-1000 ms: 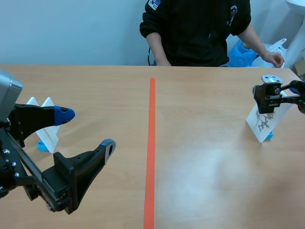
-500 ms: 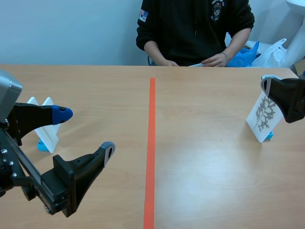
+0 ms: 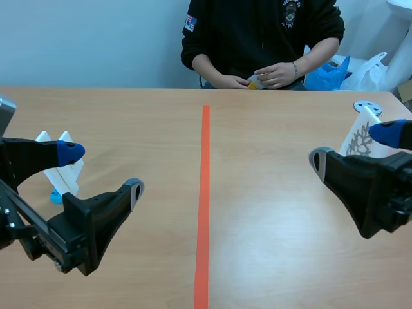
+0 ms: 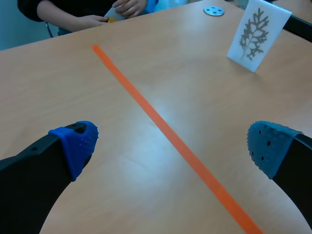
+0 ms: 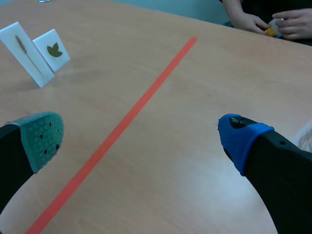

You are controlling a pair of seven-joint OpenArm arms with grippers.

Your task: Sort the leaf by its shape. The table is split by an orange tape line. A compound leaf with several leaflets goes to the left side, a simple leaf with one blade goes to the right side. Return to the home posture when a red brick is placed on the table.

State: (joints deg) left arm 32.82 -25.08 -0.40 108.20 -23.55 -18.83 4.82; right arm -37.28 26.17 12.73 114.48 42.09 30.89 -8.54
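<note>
Two black grippers hang low over the pale wooden table [image 3: 270,244], one on each side of the straight orange tape line [image 3: 204,193] that splits it. The left gripper [image 3: 102,170] has its fingers spread wide with nothing between them, its blue dotted pads [image 4: 78,144] facing each other above bare wood and the tape. The right gripper [image 3: 355,147] is spread just as wide and is also empty. The white rectangular card printed with a grey-green feathery leaf [image 4: 253,35] stands on the right side of the tape, near the far right corner of the table. In the scene view it is just behind the right gripper's fingers and partly covered by them. This feathery-leaf card leans back slightly, and its leaf has a thin central stem with many small lobed side branches, fern-like in outline. A small flat grey metal disc [image 3: 367,107] lies on the table just beyond it. On the left side, two more white leaf cards [image 3: 61,168] stand side by side on a blue base. The taller one [image 5: 27,53] carries a single narrow dark blade, and the shorter one [image 5: 53,49] a small green leaf too small to make out. A person in a black top [image 3: 257,32] sits across the table, hands [image 3: 273,74] together at its far edge around a small yellowish object.
</note>
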